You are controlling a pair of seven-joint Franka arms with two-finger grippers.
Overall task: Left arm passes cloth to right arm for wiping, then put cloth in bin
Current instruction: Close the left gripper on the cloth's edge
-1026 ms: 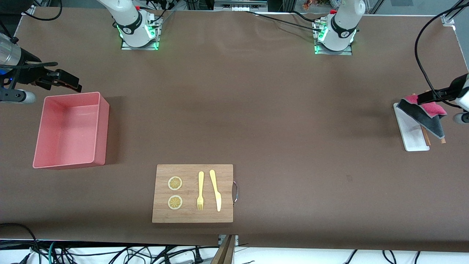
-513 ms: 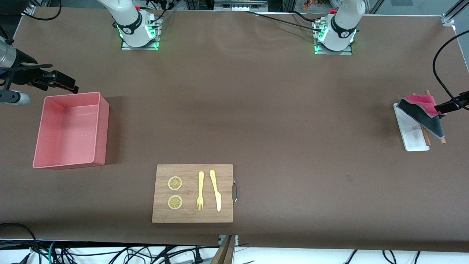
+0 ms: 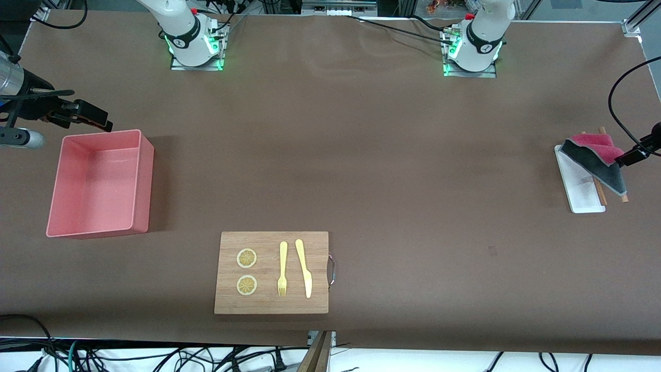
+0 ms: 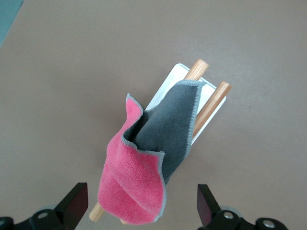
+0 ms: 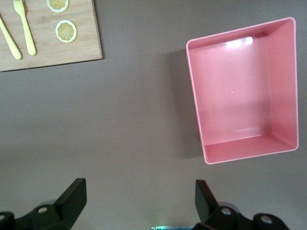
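Chopsticks (image 4: 207, 102) under cloth (image 4: 153, 153), white tray (image 3: 581, 188)

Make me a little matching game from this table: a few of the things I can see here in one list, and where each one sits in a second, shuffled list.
Things:
1. soft pink-and-grey cloth
2. yellow plastic fork
3. shallow salmon-pink plastic bin
4. left gripper

Places:
A. on the wooden cutting board
B. toward the right arm's end of the table
C. draped over wooden sticks on the small white tray
D. beside the cloth, open

Pairs: 1-C, 2-A, 3-B, 4-D
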